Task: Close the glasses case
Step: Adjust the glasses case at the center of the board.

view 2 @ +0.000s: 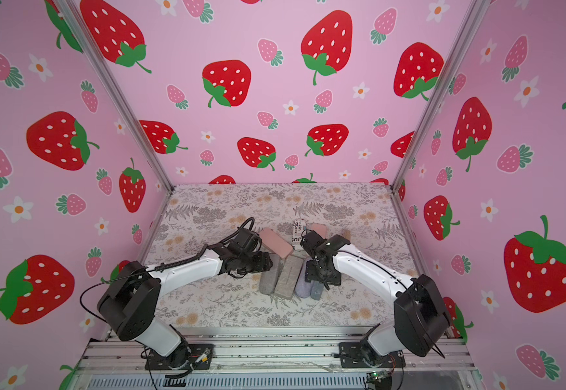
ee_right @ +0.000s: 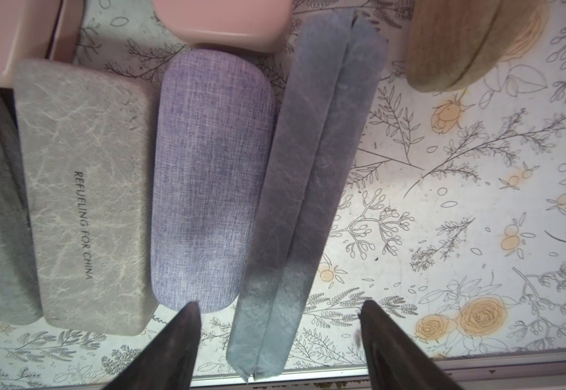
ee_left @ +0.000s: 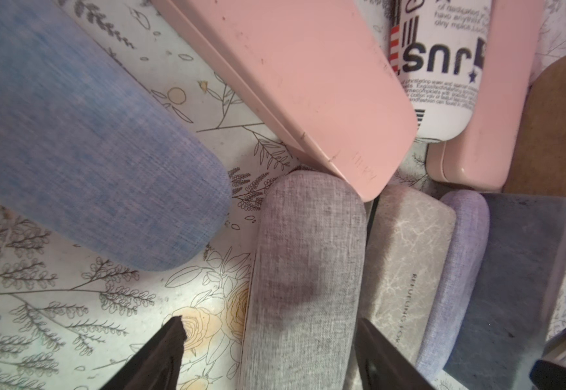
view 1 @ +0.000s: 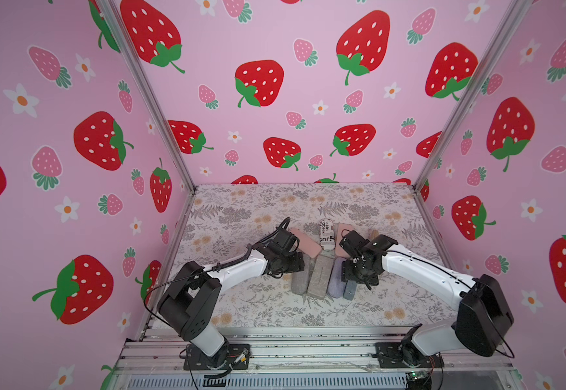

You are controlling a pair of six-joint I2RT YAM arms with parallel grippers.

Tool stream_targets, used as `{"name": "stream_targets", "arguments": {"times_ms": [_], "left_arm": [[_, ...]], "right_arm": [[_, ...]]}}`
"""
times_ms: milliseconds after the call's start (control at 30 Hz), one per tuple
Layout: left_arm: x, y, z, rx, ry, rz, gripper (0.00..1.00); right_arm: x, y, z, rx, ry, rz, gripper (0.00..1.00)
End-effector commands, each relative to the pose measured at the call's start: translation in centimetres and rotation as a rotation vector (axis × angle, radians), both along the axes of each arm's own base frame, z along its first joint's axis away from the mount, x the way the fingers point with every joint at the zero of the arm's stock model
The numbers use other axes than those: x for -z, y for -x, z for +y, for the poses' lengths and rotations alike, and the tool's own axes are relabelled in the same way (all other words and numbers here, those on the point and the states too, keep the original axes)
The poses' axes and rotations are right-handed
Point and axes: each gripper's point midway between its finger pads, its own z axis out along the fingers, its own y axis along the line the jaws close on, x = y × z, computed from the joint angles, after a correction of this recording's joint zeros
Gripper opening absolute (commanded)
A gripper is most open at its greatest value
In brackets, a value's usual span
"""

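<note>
The table (view 1: 241, 209) shows a print of grey ferns and yellow roses. On it four cases lie side by side: a grey fabric case (view 1: 300, 282), a marbled grey case (view 1: 320, 277), a lilac case (view 1: 335, 282), a dark blue-grey case (view 1: 350, 291). Behind them lie a pink case (view 1: 305, 241), a white printed case (view 1: 327, 233), a second pink case (view 1: 343, 228) and a tan case (view 1: 374, 233)

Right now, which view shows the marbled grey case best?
Right wrist view: the marbled grey case lies nearly whole in frame, lettering readable. The left wrist view cuts it off, lettering partly hidden. In both top views it is small, lettering unreadable.
</note>
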Motion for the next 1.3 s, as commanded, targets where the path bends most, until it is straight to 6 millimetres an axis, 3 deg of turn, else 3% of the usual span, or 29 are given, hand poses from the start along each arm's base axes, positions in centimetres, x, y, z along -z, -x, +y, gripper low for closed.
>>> {"name": "stream_targets", "arguments": {"times_ms": [0,233,567,700,800,1000,1267], "left_arm": [[-1.0,-0.5,-0.5,0.014,-0.018,-0.021,0.85],[0.3,0.1,-1.7,0.091,-0.063,0.013,0.91],[2.3,0.6,-2.6,0.146,-0.126,0.055,0.91],[2.8,0.6,-2.2,0.126,-0.146,0.061,0.86],[3.3,0.7,-1.7,0.102,-0.162,0.068,0.71],[4.3,1.7,-0.8,0.054,-0.153,0.089,0.70],[5.0,3.6,-0.1,0.034,-0.146,0.108,0.70]], "right_arm": [[0.2,0.2,0.0,0.016,-0.015,0.012,0.75],[-0.4,0.2,0.2,0.017,-0.052,-0.020,0.75],[-0.6,0.5,0.3,0.006,-0.052,-0.004,0.75],[-0.7,0.4,0.5,0.005,-0.062,-0.009,0.75],[-1.3,0.2,0.9,-0.008,-0.074,-0.021,0.75],[-2.1,-0.1,2.5,-0.040,-0.093,-0.033,0.75],[-1.2,-0.8,6.9,-0.085,-0.108,-0.025,0.75]]}}
